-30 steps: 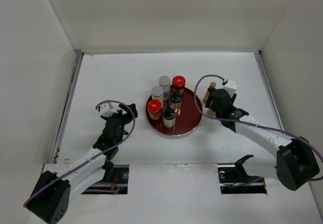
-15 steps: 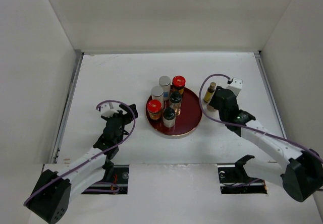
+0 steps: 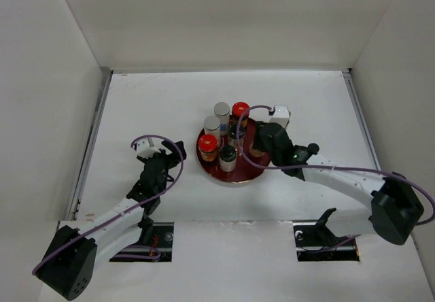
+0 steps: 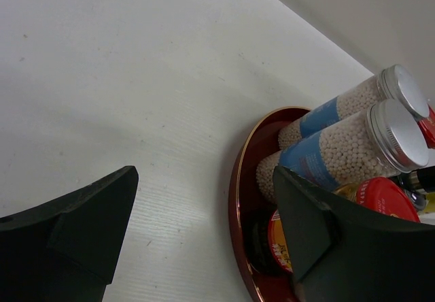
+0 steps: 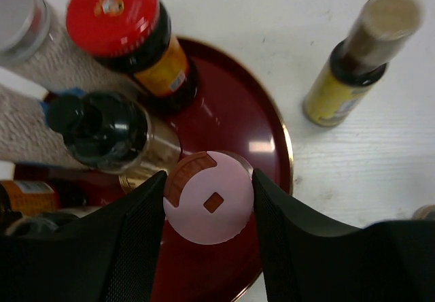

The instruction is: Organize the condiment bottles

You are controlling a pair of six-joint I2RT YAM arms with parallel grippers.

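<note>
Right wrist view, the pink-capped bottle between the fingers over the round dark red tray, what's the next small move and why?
Probably lower it straight down, then open. The right gripper clasps the small pink-capped bottle over a bare patch of the round dark red tray, beside the black-capped bottle. Whether its base rests on the tray yet is hidden.

Bench (image 3: pixel 156 98): white and flat.
Back wall (image 3: pixel 224 16): white and bare.
Side walls (image 3: pixel 41 77): white, one on each side of bench.
Light: soft and even.
</note>
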